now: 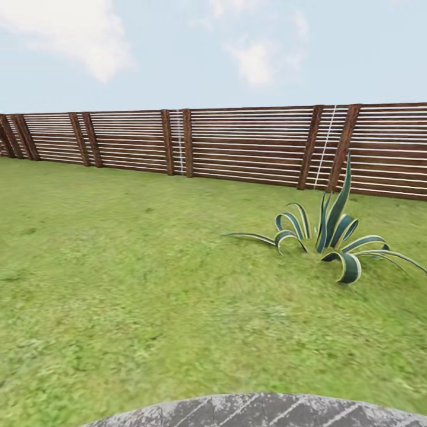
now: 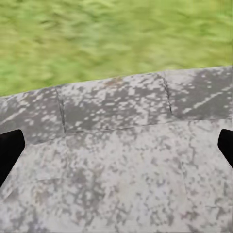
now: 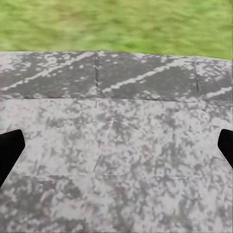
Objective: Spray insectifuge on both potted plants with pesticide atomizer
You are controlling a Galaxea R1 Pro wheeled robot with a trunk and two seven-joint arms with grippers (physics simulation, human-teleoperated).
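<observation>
From your head camera you are looking out over the lawn toward the slatted wooden fence, which runs across the far side of the grass. Just in front of the fence, toward its right end, stands a spiky plant with striped, curling leaves. It is tall and sword-leaved, so I judge it is not one of the low rosettes you have to spray. The curved rim of the grey paved patio lies on the near side of the lawn, opposite the fence, which suggests you are parked on the patio while scanning. The atomizer and the potted plants are not among what lies between patio and fence, so you likely need to turn and search.

On the left wrist camera, the left gripper hangs over patio stone, with grass past the stone's edge. Its dark fingertips sit far apart, holding nothing.

On the right wrist camera, the right gripper hovers likewise over the paving, fingertips spread wide and empty, ready for a pickup.
</observation>
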